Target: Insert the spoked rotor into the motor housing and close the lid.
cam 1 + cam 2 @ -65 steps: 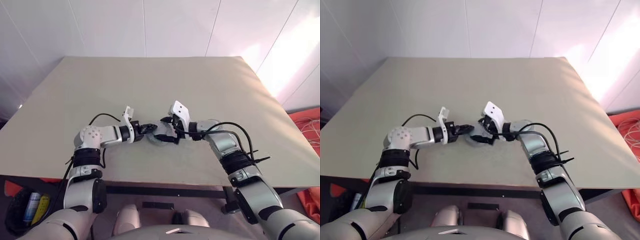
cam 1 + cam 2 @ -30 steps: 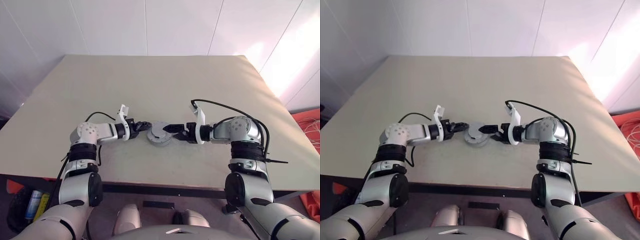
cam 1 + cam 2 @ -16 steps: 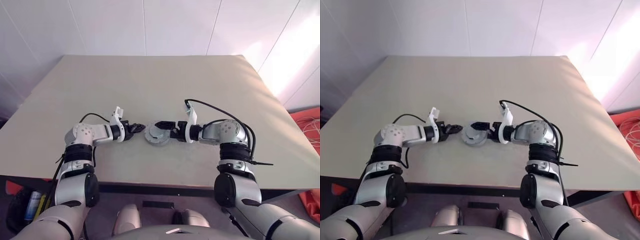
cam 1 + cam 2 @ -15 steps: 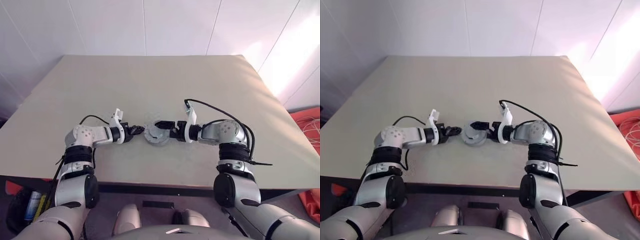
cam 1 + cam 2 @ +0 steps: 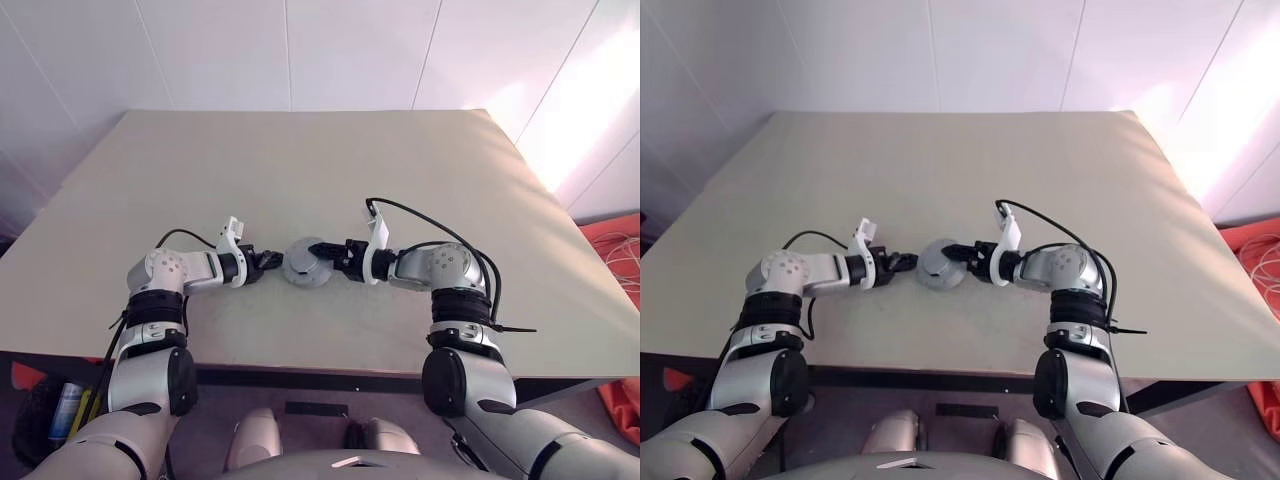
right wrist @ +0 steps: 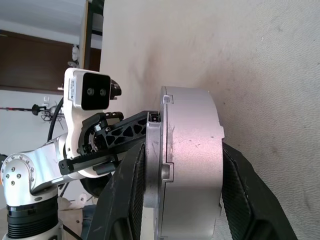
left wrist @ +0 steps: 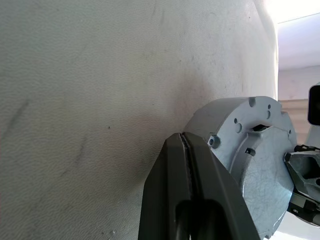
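Gripping the assembled motor housing [image 5: 305,267]
Right gripper [image 6: 172,165] is pinching its sides at frame centre; left gripper [image 7: 186,150] is pressed together alongside, lid seemingly seated.

Your motor housing [image 5: 306,266] sits near the middle of the table, slightly toward the near edge, at about 6 o'clock from the tabletop's centre. It is a round, pale grey metal puck, and in the head views it looks tilted. In the right wrist view it [image 6: 189,160] stands on edge, its thick, smooth, silvery outer wall facing you. The left wrist view shows a flat grey face [image 7: 250,150] with small holes and screw bosses.
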`<action>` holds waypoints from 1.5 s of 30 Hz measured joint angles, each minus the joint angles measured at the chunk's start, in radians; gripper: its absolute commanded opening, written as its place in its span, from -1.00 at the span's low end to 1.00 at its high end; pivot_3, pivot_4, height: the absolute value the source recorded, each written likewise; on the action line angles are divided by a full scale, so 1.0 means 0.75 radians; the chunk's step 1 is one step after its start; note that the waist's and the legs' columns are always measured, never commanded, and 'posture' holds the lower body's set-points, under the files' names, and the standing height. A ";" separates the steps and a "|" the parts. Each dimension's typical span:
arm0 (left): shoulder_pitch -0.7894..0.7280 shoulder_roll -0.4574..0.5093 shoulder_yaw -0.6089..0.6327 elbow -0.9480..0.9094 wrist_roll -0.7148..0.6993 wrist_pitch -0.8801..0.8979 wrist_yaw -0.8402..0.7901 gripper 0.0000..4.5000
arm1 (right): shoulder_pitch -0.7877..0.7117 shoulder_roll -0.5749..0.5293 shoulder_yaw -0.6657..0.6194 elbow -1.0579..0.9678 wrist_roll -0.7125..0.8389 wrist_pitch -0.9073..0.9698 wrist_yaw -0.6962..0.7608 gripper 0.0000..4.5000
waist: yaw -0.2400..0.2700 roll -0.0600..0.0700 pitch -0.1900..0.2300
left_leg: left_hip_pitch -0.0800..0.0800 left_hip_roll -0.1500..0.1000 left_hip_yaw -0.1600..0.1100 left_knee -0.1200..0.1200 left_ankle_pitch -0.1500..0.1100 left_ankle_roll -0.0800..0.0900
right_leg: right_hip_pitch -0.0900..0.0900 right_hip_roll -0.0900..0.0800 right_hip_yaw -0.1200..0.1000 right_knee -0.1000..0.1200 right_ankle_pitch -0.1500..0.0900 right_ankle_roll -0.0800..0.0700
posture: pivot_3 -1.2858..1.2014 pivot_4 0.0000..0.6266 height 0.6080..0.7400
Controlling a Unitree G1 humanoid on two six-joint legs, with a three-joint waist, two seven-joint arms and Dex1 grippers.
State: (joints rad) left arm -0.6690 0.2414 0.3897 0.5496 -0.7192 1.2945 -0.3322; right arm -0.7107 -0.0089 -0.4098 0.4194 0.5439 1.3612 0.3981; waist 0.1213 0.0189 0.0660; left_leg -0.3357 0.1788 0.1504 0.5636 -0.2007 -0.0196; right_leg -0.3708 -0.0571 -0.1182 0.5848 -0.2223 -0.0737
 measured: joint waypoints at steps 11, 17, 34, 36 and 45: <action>0.014 -0.006 0.099 -0.014 -0.033 -0.175 -0.049 -1.00 | -0.091 0.003 -0.127 0.208 0.040 -0.093 -0.107 -0.10 | 0.001 0.000 0.000 | 0.000 0.001 0.000 0.000 0.002 -0.003 | 0.000 0.000 0.000 0.002 0.000 0.000 | 0.03 -1.00 1.00; 0.060 0.013 0.305 -0.079 -0.163 -0.203 -0.029 -1.00 | -0.142 0.034 -0.232 0.291 0.078 -0.187 -0.218 -0.10 | 0.003 0.000 0.000 | -0.006 0.000 0.000 0.000 0.002 -0.003 | -0.007 0.000 0.000 0.004 0.005 -0.009 | 0.03 -1.00 1.00; 0.244 -0.100 0.523 -0.245 -0.511 -0.149 0.174 -1.00 | -0.319 0.132 -0.386 0.417 0.275 -0.264 -0.363 -0.10 | 0.005 -0.001 0.001 | -0.042 0.002 0.000 0.018 -0.001 0.002 | -0.041 -0.001 -0.001 0.022 0.010 -0.009 | 0.03 -1.00 1.00; 0.274 -0.101 0.527 -0.272 -0.564 -0.120 0.200 -1.00 | -0.326 0.136 -0.379 0.416 0.298 -0.249 -0.352 -0.10 | 0.006 -0.001 0.001 | -0.041 0.003 -0.001 0.021 -0.001 0.002 | -0.041 -0.001 -0.001 0.025 0.010 -0.009 | 0.03 -1.00 1.00; 0.369 0.004 0.516 -0.425 -0.832 0.080 0.322 -1.00 | -0.353 0.110 -0.309 0.415 0.328 -0.267 -0.298 -0.10 | 0.006 -0.002 0.001 | -0.038 0.004 -0.001 0.022 0.003 -0.005 | -0.041 0.000 0.000 0.029 0.010 -0.009 | 0.03 -1.00 1.00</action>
State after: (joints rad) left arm -0.3925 0.2442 0.7768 0.2310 -1.3434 1.3544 -0.0907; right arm -0.9756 0.0736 -0.6414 0.7304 0.7898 1.1608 0.1746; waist 0.1258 0.0177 0.0669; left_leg -0.3644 0.1820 0.1494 0.5803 -0.1983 -0.0236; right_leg -0.4012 -0.0569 -0.1183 0.6067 -0.2146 -0.0806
